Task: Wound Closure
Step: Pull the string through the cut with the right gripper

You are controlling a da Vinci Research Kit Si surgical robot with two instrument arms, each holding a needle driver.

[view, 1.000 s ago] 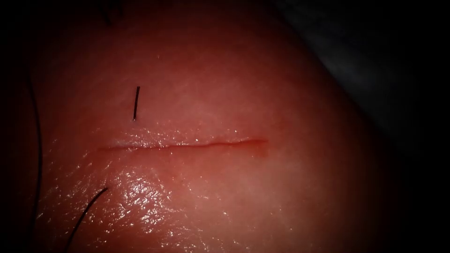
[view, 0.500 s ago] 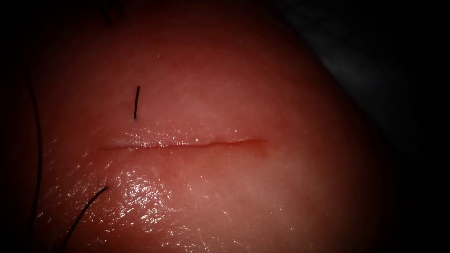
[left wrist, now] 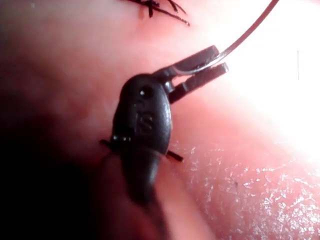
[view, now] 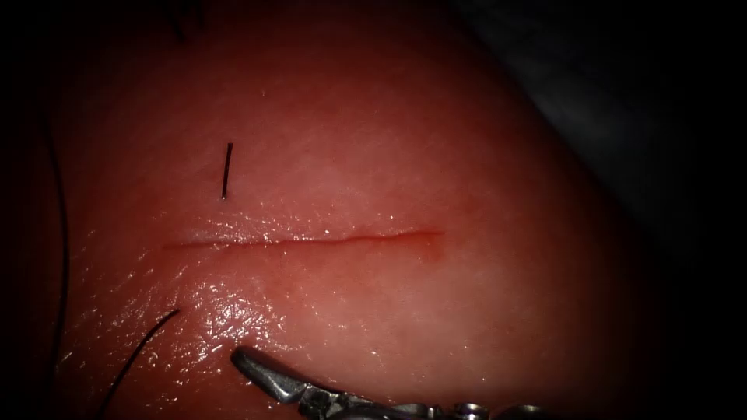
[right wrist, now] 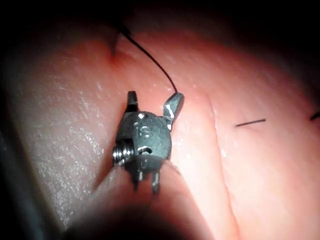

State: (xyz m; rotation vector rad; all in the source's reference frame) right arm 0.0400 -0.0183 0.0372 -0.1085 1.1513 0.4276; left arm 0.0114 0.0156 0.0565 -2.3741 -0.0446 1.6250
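The tissue is lying wet and glistening under the endoscope, with the cut running across it as a thin line, its edges lying together. The right tool is reaching in along the endoscope view's lower edge, on the near side of the cut and below its left half. In the right wrist view the right tool is spreading its fingers wide and holding nothing, just short of a loose thread lying on the tissue. The left tool is gripping the needle with narrowly closed fingers, near one end of its curve; the visible stretch is arching clear of the tissue, not in it. A knot is sitting beyond it. A short cut end is standing beyond the cut's left end.
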